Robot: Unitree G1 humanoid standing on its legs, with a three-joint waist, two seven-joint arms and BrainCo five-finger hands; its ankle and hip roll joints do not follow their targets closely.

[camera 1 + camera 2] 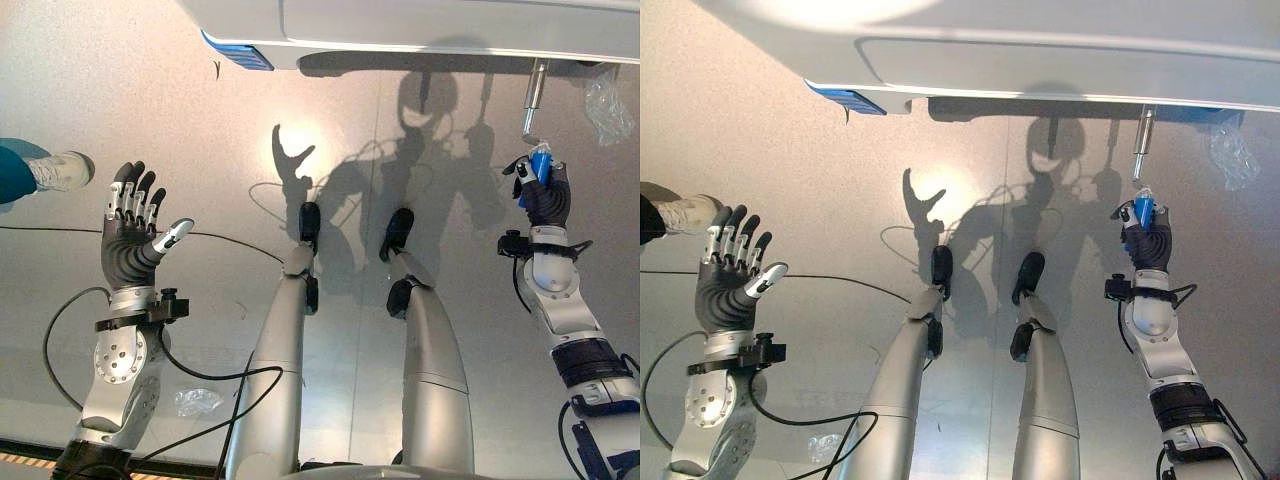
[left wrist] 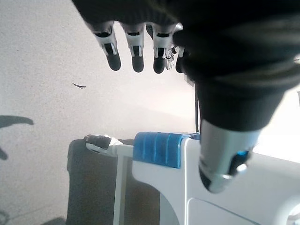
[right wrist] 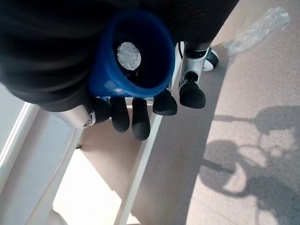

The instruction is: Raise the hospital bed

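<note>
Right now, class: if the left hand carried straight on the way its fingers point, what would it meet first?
Probably the bed frame, near its blue corner bumper; the open left hand has bare floor before it, though depth is unclear.

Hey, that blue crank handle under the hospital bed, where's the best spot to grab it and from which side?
Grip the blue crank handle around its round sleeve, wrapping fingers about the barrel. It hangs off a metal shaft below the bed's edge, so coming from the free end facing the robot looks best. The right hand already holds it this way; the left hand hovers open, away from it.
</note>
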